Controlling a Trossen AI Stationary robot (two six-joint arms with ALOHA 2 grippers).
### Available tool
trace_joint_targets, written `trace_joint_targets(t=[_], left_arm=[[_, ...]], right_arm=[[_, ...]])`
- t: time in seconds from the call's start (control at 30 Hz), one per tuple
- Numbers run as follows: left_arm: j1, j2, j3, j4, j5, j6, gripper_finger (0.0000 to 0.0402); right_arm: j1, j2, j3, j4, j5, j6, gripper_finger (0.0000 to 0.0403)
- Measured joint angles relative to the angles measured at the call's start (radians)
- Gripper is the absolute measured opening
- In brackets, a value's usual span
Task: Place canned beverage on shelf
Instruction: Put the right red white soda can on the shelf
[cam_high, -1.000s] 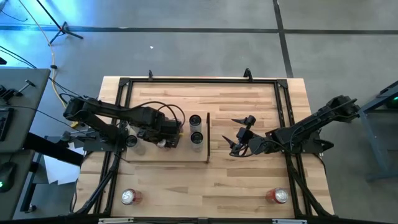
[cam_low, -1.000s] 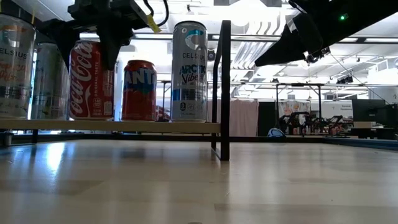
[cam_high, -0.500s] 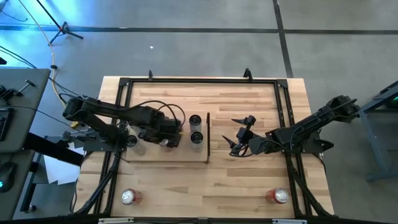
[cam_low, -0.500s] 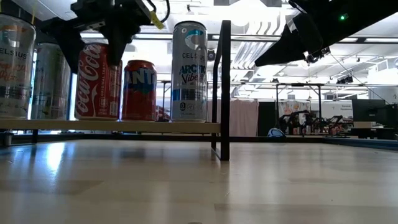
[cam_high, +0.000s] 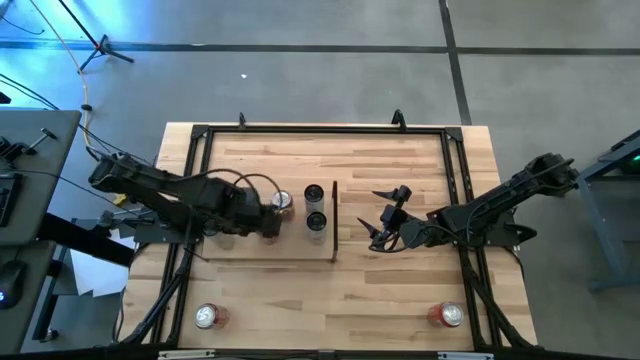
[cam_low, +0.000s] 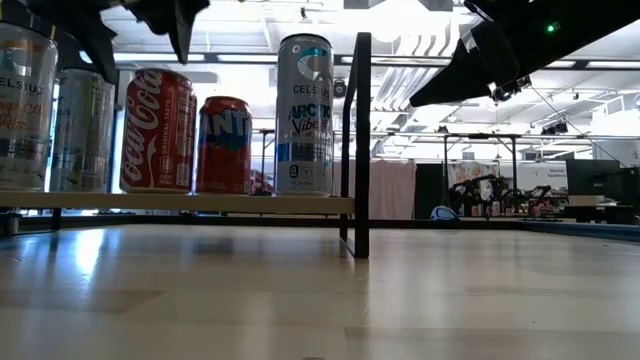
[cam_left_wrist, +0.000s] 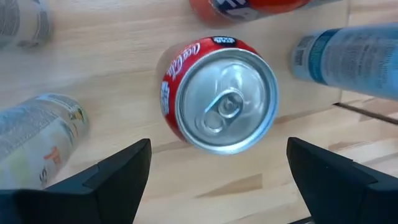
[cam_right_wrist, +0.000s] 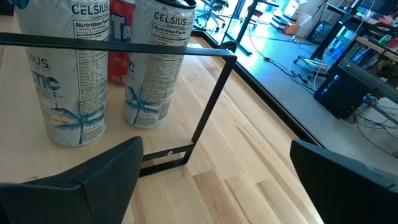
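Note:
A red Coca-Cola can stands upright on its base on the pale-wood shelf, next to an orange can and a silver Celsius can. More Celsius cans stand farther left on the shelf. My left gripper hangs open above the Coca-Cola can, clear of its top, one finger out to each side. My right gripper waits open just beyond the shelf's dark upright strip, holding nothing.
Two more cans stand near the table's front edge, one at the left and one at the right. A black metal frame runs around the tabletop. Bare wood lies between the shelf and the front edge.
My left gripper has opened and let go of the Coca-Cola can, then risen and drawn back toward the table's left edge, turning a little. The can stays upright on the shelf beside the orange can.

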Motion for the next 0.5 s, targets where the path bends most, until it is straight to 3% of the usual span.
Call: trace_joint_targets(t=[0.5], left_arm=[[-0.303,0.086,0.000,0.017,-0.345,-0.249,0.0347]], right_arm=[[0.000,0.000,0.000,0.000,0.000,0.000,0.0393]])
